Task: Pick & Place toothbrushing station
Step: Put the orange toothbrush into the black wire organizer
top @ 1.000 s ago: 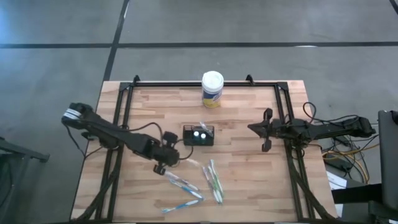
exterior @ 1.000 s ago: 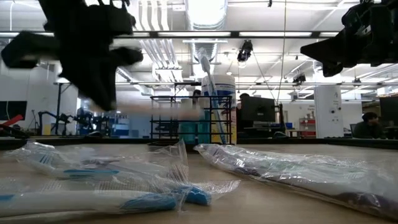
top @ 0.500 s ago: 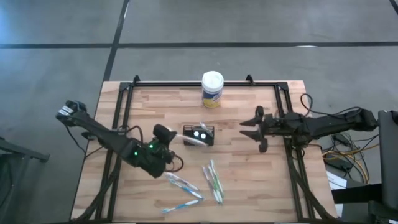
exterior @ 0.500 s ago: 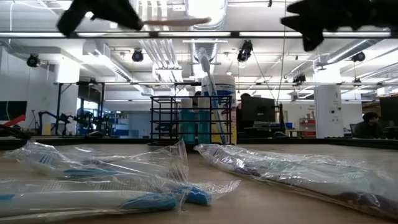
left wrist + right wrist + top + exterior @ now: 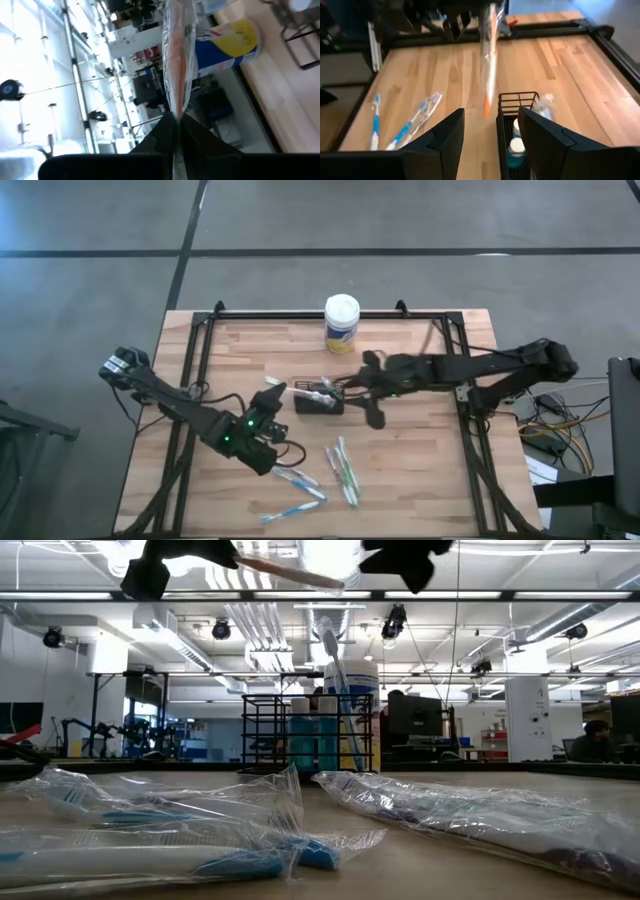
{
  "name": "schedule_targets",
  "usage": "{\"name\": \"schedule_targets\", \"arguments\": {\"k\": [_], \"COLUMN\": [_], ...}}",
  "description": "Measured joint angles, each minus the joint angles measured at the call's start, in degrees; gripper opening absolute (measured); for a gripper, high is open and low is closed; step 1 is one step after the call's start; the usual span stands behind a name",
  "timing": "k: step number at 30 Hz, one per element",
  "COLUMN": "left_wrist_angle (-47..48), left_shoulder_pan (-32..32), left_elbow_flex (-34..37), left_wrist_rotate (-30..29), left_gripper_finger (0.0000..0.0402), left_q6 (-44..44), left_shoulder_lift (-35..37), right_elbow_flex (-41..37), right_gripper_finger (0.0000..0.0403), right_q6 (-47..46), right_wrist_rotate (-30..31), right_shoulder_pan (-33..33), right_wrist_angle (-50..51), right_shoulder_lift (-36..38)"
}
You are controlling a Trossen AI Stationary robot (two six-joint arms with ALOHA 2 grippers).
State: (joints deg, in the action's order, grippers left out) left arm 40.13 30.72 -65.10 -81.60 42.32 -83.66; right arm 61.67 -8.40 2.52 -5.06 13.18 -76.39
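The black slotted toothbrushing station [image 5: 318, 403] stands on its base at the table's middle, with bottles and a wrapped brush in it; in the low view the station [image 5: 305, 735] is far back. My left gripper [image 5: 271, 393] is up above the table just left of it, shut on a wrapped orange toothbrush [image 5: 300, 390] that also shows in the right wrist view [image 5: 490, 60]. My right gripper [image 5: 362, 390] hovers open just right of the station, and its fingers [image 5: 445, 145] are high above the table without touching anything. My left gripper pinches the clear wrapper's end [image 5: 175, 116] between its two fingers. The fingers come roughly level from the table's left, and the toothbrush sticks out ahead along them toward the right. The toothbrush [image 5: 290, 573] is lifted clear, nearly level, high above the table.
A white-lidded canister with a yellow label [image 5: 342, 323] stands at the far edge behind the station. Several wrapped toothbrushes [image 5: 340, 470] lie loose on the near part of the table, close to the low camera [image 5: 200, 840]. A black frame [image 5: 200, 360] borders the table.
My left gripper has risen from the table and turned from pointing down to about level, lifting the wrapped orange toothbrush clear and swinging it toward the station. My right gripper has come up and swept from the table's right side toward the station.
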Motion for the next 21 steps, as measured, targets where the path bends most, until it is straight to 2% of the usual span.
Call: {"name": "schedule_targets", "arguments": {"k": [6, 9, 15, 18, 21], "left_wrist_angle": [-0.61, -0.67, -0.70, -0.71, -0.69], "left_shoulder_pan": [0.18, 0.33, 0.66, 0.89, 1.05], "left_elbow_flex": [-0.35, -0.35, -0.35, -0.35, -0.35], "left_wrist_rotate": [-0.64, -0.66, -0.62, -0.59, -0.09], "left_gripper_finger": [0.0019, 0.0019, 0.0019, 0.0020, 0.0019], "left_q6": [1.31, 0.95, -0.14, -0.41, -0.19], "left_shoulder_lift": [-0.07, 0.11, 0.11, 0.11, 0.11], "right_elbow_flex": [13.83, 19.53, 26.45, 27.36, 27.23], "right_gripper_finger": [0.0196, 0.0209, 0.0223, 0.0203, 0.0157], "right_q6": [4.77, 6.26, 8.43, 8.96, 9.02], "right_wrist_rotate": [0.98, 3.73, 5.14, 5.14, 5.11], "right_shoulder_pan": [-0.27, -0.33, -0.34, -0.59, -0.56], "right_wrist_angle": [8.51, 12.27, 17.60, 18.99, 19.86], "right_shoulder_lift": [-11.87, -16.21, -22.37, -23.43, -23.62]}}
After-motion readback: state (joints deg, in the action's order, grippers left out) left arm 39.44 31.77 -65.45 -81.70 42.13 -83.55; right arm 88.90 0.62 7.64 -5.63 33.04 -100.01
